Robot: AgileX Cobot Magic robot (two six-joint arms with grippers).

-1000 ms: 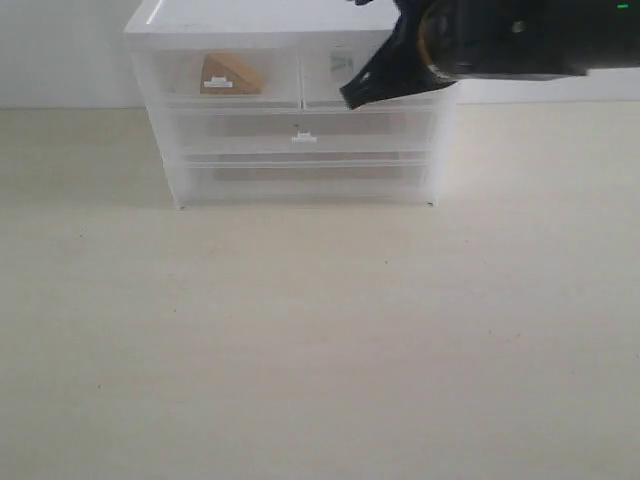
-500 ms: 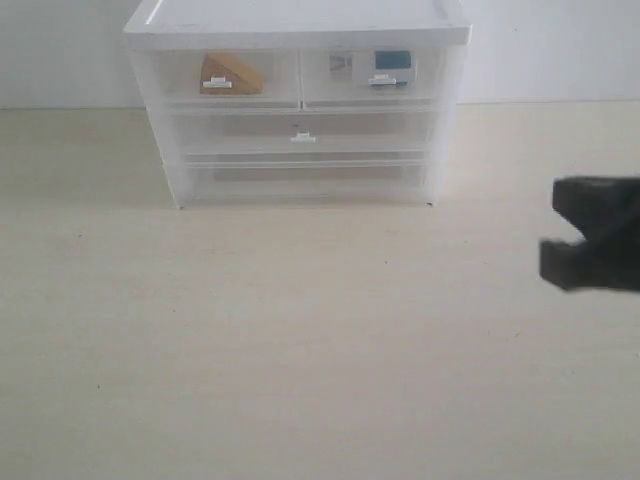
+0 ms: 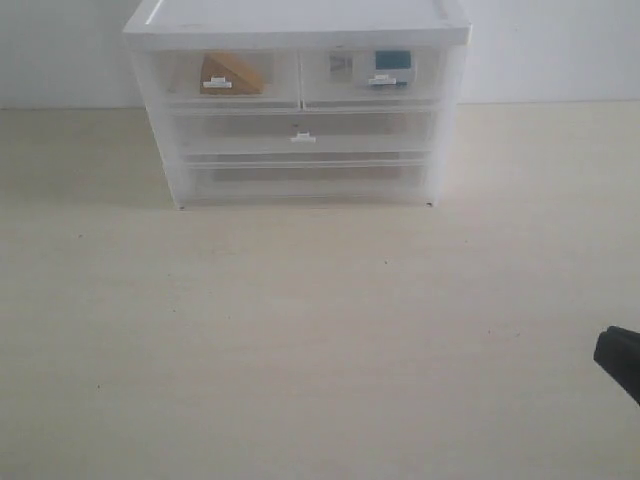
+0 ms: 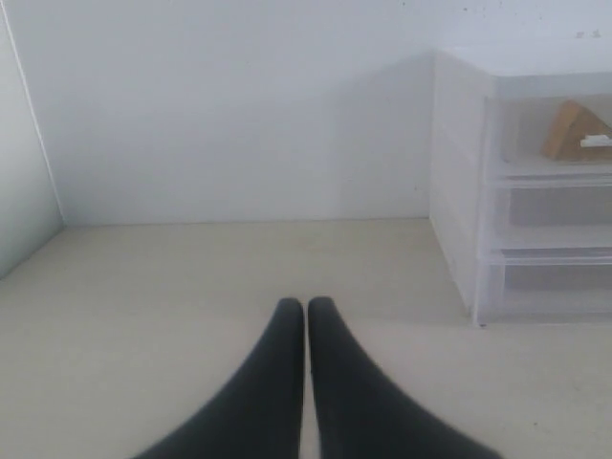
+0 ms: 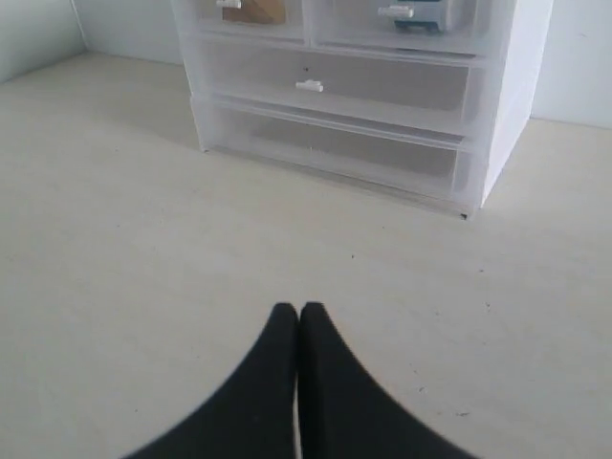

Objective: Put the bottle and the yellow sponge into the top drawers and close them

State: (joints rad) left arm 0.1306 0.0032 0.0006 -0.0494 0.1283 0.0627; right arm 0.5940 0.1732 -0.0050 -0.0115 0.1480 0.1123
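Observation:
The yellow sponge (image 3: 231, 73) lies inside the left top drawer (image 3: 218, 82), which is pushed in. Behind the front of the right top drawer (image 3: 375, 80), also pushed in, the bottle (image 3: 392, 61) shows its teal label. The sponge (image 4: 572, 132) shows through the drawer wall in the left wrist view, and the bottle (image 5: 442, 13) at the upper edge of the right wrist view. My left gripper (image 4: 306, 308) is shut and empty over bare table, away from the unit's side. My right gripper (image 5: 297, 311) is shut and empty, well in front of the unit; only its tip (image 3: 620, 360) shows in the exterior view.
The white drawer unit (image 3: 298, 100) stands at the back of the table against the wall. Below the top pair sit two full-width drawers (image 3: 303, 133), both pushed in. A pale side wall (image 4: 24, 191) lies beyond the left gripper.
My right arm has pulled back from the right top drawer, swinging down and to the right until only its tip remains at the lower right edge. The bottle is now unobstructed.

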